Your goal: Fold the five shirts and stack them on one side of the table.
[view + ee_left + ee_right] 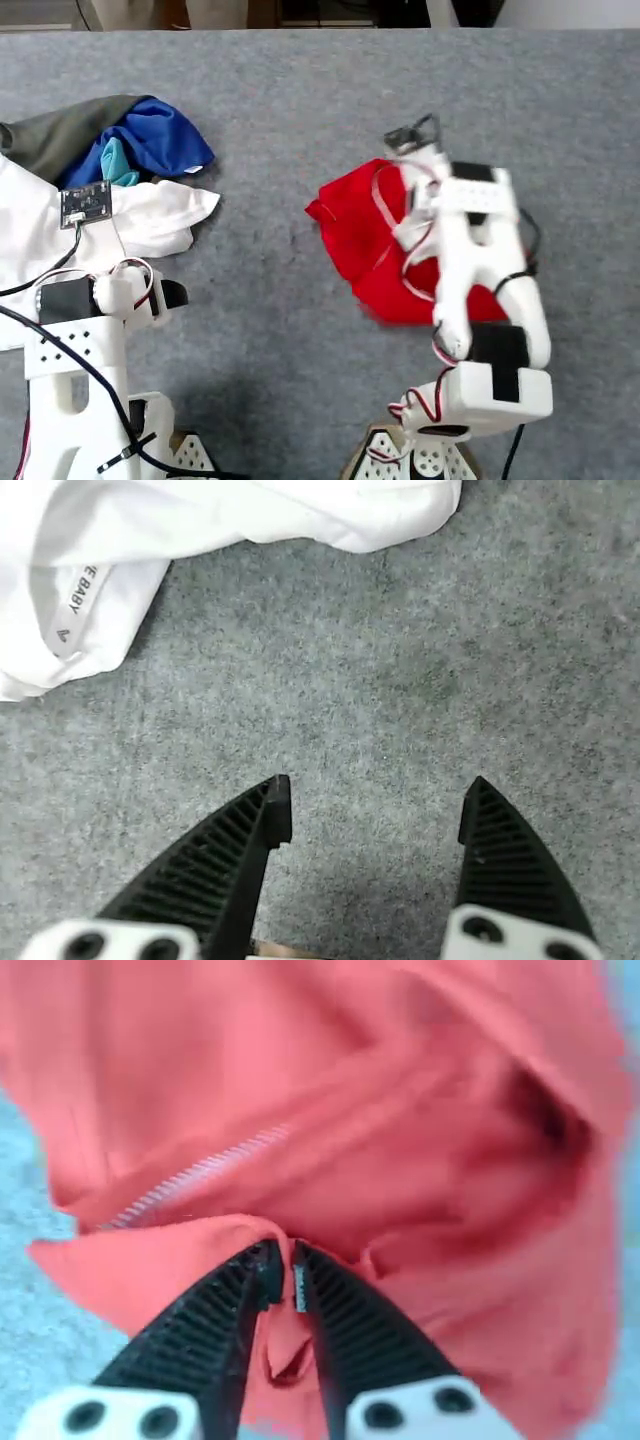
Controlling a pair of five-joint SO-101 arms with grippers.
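Fabric of red shirt [400, 1160] sits pinched between right gripper [285, 1256] fingers; left gripper [379, 788] fingers spread.

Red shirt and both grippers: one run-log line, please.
right gripper shut on crumpled red fabric shirt | left gripper open above grey felt-covered table | white fabric shirt nearby, unfolded

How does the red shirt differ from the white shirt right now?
The red shirt lies alone in the middle. The white shirt lies at the left side of the table, next to a blue shirt. The right gripper is shut on a fold of the red shirt. The left gripper is open over bare table near the white shirt, not touching it. Both shirts are crumpled, not folded.
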